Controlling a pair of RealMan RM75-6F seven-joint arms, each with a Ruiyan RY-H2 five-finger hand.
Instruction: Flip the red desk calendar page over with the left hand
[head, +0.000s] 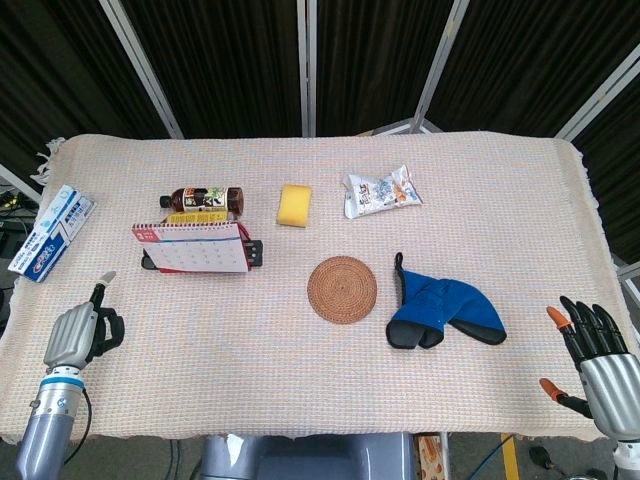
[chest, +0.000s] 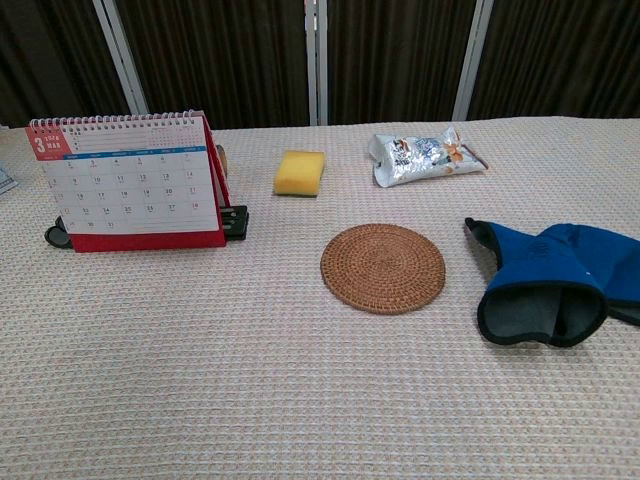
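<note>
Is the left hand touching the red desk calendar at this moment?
Apart. The head view shows the left hand near the table's front-left corner, with bare cloth between it and the red desk calendar.

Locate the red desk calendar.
The red desk calendar stands upright on the table's left half, just in front of the brown bottle, left of the round woven coaster.
</note>
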